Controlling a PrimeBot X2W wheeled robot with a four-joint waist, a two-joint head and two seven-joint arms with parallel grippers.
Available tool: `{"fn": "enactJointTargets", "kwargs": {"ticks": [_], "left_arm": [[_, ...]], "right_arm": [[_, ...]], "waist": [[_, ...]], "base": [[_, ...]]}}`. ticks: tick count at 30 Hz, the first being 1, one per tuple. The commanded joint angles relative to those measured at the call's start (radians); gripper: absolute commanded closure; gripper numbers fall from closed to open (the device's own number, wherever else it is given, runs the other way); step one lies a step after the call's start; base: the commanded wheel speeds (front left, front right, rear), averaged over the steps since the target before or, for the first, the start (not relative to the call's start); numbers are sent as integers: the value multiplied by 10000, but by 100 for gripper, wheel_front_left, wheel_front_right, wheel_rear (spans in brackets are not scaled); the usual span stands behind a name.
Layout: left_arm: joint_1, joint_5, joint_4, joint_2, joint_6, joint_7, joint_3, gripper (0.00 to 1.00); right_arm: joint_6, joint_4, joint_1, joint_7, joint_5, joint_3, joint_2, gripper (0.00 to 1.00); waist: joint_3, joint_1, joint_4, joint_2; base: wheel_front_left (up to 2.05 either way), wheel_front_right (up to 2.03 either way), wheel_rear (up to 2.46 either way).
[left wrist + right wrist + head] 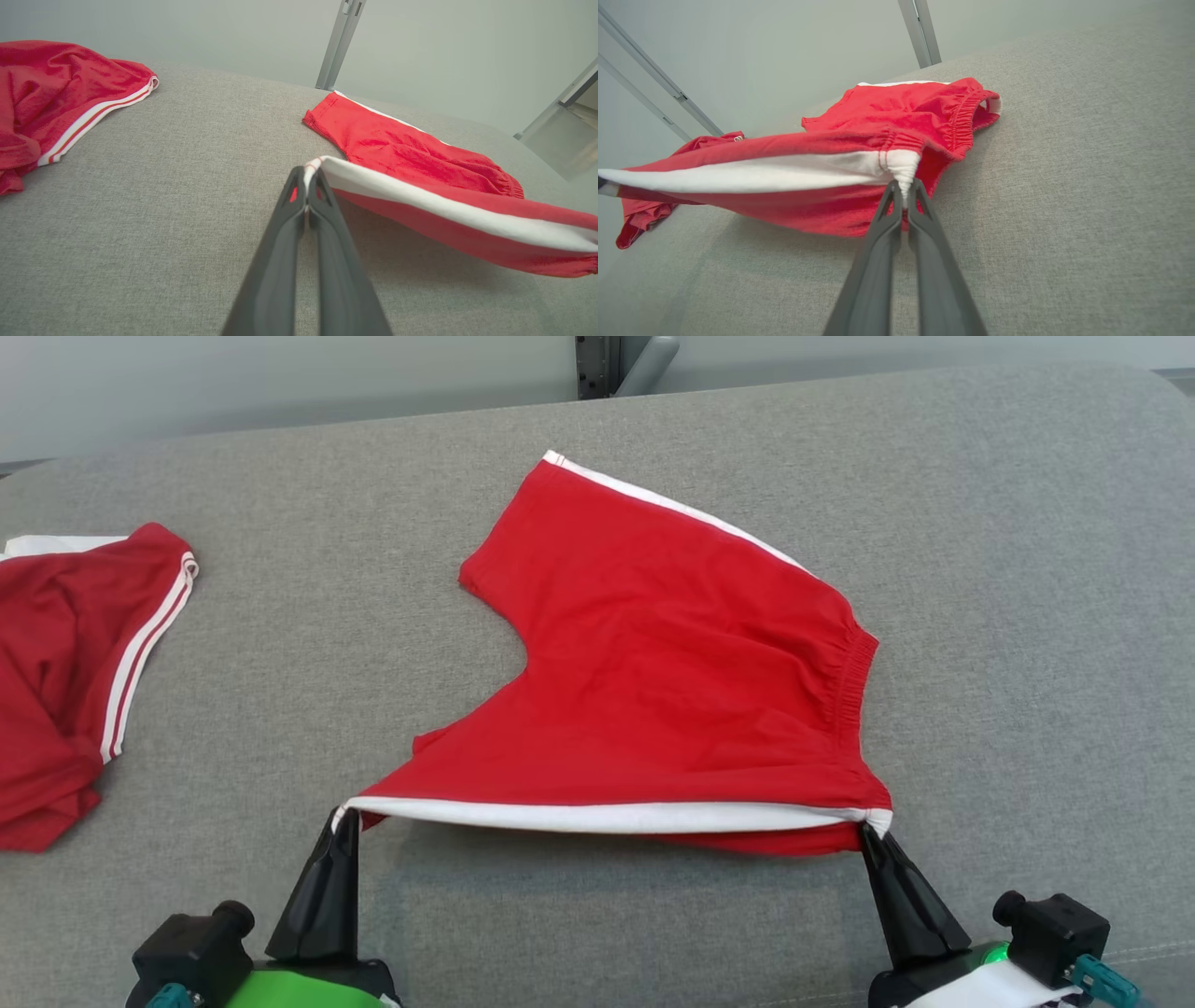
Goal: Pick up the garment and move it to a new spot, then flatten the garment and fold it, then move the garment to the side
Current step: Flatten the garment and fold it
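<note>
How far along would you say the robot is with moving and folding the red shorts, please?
Done: the red shorts are grasped, left gripper and right gripper each shut on an end of the white-striped edge. In hand: that edge hangs taut above the grey upholstered surface while the far leg rests on it. Left: flattening, folding and moving them aside; the cloth is wrinkled and unfolded.

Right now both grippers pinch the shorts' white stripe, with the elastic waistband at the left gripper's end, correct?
Not quite: the elastic waistband sits at the right gripper, as the head view shows. Both pinch the white stripe of the shorts, the left gripper at the other end.
</note>
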Motion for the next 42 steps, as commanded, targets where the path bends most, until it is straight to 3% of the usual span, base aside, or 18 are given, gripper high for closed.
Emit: {"fn": "enactJointTargets", "kwargs": {"ticks": [1,8,17,26,39,40,41,42], "left_arm": [[-156,-57,-29,58,45,17,98,100],[-1559,156,20,403,-199,190,153,100],[-5275,316,1094,1187,-1052,1086,-27,100],[-8583,170,3629,1287,-1505,1674,-663,100],[-11532,-144,7672,930,-1655,1028,-1477,100],[-11629,-191,7890,897,-1659,949,-1522,92],[-11726,-189,8065,874,-1663,800,-1548,59],[-11762,-189,8220,861,-1665,650,-1596,0]], "right_arm": [[-3,116,-138,-42,26,18,33,100],[-3,405,-1300,81,-49,-268,440,100],[-3,813,-3826,1341,-143,-963,986,100],[-3,1544,-5676,1432,-118,-975,1085,100],[-3,3001,-6999,664,815,-313,1085,100],[-3,3079,-7041,606,788,-245,1082,81],[-3,3141,-7045,557,775,-204,1079,52],[-1,3166,-7032,502,690,-125,1084,13]], "waist": [[75,1,-114,0],[654,1,-635,0],[2277,1,-1267,0],[3427,1,-1789,0],[3969,1,-2225,0],[3962,1,-2237,0],[3956,1,-2239,0],[3926,1,-2229,0]], "base": [[0,0,0],[0,0,0],[0,0,0],[0,0,0],[0,0,0],[0,0,0],[0,0,0],[0,0,0]]}}
